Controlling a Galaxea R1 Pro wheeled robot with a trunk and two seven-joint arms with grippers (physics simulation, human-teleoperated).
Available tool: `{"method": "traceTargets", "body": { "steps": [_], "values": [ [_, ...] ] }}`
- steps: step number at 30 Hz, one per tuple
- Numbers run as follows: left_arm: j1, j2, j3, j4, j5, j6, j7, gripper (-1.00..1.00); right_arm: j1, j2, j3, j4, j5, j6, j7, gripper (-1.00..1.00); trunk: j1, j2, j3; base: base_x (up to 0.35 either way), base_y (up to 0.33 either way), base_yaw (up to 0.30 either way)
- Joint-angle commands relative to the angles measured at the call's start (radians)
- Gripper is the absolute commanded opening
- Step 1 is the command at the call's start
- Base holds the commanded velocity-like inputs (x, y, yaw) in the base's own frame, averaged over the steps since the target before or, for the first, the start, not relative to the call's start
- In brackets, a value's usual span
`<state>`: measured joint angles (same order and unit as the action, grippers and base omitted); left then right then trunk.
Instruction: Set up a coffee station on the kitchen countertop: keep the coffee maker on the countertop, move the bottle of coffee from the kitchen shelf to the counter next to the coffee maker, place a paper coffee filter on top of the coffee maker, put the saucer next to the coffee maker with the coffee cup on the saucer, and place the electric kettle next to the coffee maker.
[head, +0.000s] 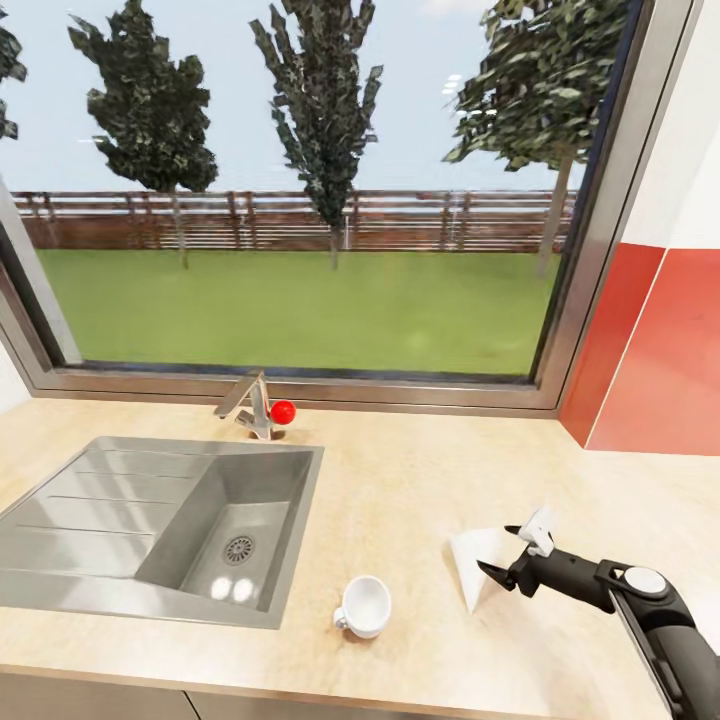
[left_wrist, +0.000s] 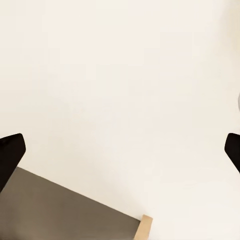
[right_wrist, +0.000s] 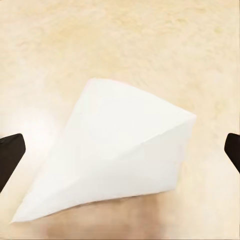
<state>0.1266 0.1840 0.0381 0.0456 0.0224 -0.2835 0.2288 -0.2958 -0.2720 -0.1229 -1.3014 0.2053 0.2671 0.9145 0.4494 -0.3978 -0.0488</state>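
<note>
No text, label, brand, number or sign can be read in any of the pictures. The paper coffee filter (right_wrist: 120, 155) is plain white, with no print on it. The coffee cup (head: 364, 605) is also plain white and carries no mark. The bench (head: 420, 480) has only its speckled tan pattern, and the sink (head: 160, 520) and the tap (head: 250, 405) beside the window show no lettering. The red wall panels (head: 650, 350) on the right are without writing too.
</note>
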Motion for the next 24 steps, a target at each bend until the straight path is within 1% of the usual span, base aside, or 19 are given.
{"method": "traceTargets", "body": {
  "steps": [1, 5, 12, 24],
  "values": [
    [-0.001, 0.000, 0.003, 0.002, 0.002, -0.006, 0.000, 1.00, -0.001, 0.000, -0.001, 0.003, 0.003, 0.006, 0.006, 1.00, 0.001, -0.002, -0.002, 0.000, 0.000, 0.000],
    [-0.001, 0.001, 0.003, 0.002, 0.002, -0.006, 0.000, 1.00, -0.001, 0.000, -0.001, 0.012, 0.004, 0.006, 0.006, 1.00, 0.001, -0.002, -0.002, 0.026, 0.000, 0.000],
    [-0.001, 0.005, 0.004, 0.002, 0.003, -0.006, 0.001, 1.00, -0.001, 0.000, -0.002, 0.080, 0.003, 0.003, 0.006, 1.00, 0.001, -0.002, -0.002, 0.036, 0.000, 0.000],
    [0.001, 0.003, 0.003, 0.002, 0.002, -0.006, 0.000, 1.00, -0.001, 0.000, -0.003, 0.088, 0.002, 0.003, 0.006, 1.00, 0.001, -0.002, -0.002, 0.005, 0.000, 0.000]
  ]
}}
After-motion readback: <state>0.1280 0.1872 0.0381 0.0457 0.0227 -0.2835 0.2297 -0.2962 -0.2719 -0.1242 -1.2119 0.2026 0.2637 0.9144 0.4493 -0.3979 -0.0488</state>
